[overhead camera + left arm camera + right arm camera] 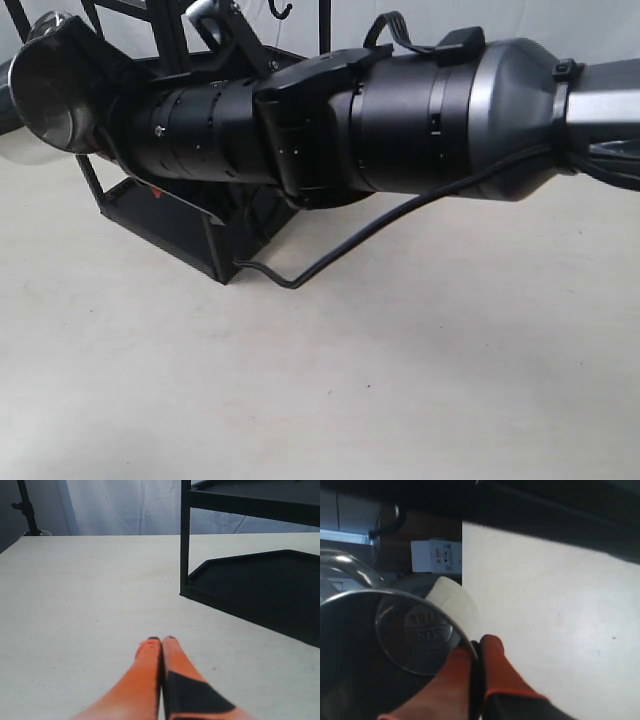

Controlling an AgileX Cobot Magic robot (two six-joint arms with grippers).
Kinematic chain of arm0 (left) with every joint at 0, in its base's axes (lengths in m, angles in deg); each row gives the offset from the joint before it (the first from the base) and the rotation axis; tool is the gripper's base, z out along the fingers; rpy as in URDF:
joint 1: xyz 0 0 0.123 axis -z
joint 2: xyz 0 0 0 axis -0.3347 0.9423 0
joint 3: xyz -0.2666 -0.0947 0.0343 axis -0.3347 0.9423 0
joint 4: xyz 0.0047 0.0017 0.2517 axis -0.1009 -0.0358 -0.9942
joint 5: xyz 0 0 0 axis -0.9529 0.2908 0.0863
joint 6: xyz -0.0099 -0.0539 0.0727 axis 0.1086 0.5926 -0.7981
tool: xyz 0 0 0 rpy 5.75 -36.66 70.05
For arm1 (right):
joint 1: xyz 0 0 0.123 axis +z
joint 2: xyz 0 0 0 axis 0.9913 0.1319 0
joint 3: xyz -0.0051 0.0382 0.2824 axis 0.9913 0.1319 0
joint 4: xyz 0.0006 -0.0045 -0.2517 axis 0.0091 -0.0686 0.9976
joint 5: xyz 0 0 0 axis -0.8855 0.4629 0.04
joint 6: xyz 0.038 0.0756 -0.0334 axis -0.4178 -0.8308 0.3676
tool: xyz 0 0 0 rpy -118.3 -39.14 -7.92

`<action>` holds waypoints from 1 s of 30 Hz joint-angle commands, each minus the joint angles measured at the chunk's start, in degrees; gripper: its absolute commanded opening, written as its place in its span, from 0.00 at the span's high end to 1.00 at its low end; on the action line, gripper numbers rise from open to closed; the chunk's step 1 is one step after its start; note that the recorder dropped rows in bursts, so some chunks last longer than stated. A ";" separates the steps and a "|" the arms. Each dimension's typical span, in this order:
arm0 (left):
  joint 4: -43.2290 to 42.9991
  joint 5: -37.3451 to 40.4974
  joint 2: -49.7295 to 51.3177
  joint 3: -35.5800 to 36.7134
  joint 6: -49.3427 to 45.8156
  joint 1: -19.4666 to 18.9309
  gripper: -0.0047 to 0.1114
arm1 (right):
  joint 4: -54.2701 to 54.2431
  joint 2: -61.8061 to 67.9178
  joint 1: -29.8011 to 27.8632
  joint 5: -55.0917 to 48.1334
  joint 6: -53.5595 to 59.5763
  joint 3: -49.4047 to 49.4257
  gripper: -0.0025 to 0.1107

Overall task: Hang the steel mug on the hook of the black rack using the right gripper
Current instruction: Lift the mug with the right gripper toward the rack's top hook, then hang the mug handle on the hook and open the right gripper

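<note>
R arm lay nearly horizontal across the exterior view, thick matte-black cylinder w/ grey section and black cable [330, 255], reaching toward 9 o'clock; the right gripper [479, 647] had its orange fingers [495, 665] pinched on the rim of the steel mug [40, 95]. Mug, mirror-finish, round, w/ stamped base, was held aloft at 10 o'clock beside the black rack [175, 215] of thin posts and flat rimmed trays; hook [281, 10] at 12 o'clock, apart from mug. Left gripper [161, 641] hung low over the pale matte table [90, 590], tips pressed together, holding nothing.
</note>
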 commanded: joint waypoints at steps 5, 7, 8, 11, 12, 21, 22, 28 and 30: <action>0.00 -0.81 0.25 -0.09 0.28 0.28 0.96 | -0.52 0.81 -0.04 4.66 0.46 -0.54 0.98; 0.00 -0.81 0.25 -0.09 0.28 0.28 0.96 | -0.52 1.69 -0.04 4.82 0.46 -0.54 0.98; 0.00 -0.81 0.25 -0.09 0.28 0.28 0.96 | -0.52 2.10 -0.04 4.08 0.46 -0.54 0.98; 0.00 -0.81 0.25 -0.09 0.28 0.28 0.96 | -0.52 3.56 -0.04 2.83 0.34 -0.54 0.98; 0.00 -0.81 0.25 -0.09 0.28 0.28 0.96 | -0.52 3.85 -0.04 2.55 0.34 -0.54 0.98; 0.00 -0.81 0.25 -0.09 0.28 0.28 0.96 | 1.45 5.04 -0.04 2.10 0.73 -0.54 0.98; 0.00 -0.81 0.25 -0.09 0.28 0.28 0.96 | 2.08 5.04 -0.04 1.78 0.73 -0.54 0.98; 0.00 -0.81 0.25 -0.09 0.28 0.28 0.96 | 3.21 5.04 -0.04 1.78 0.73 -0.54 0.90; 0.00 -0.81 0.25 -0.09 0.28 0.28 0.96 | 4.34 5.04 -0.04 1.78 0.73 -0.54 0.81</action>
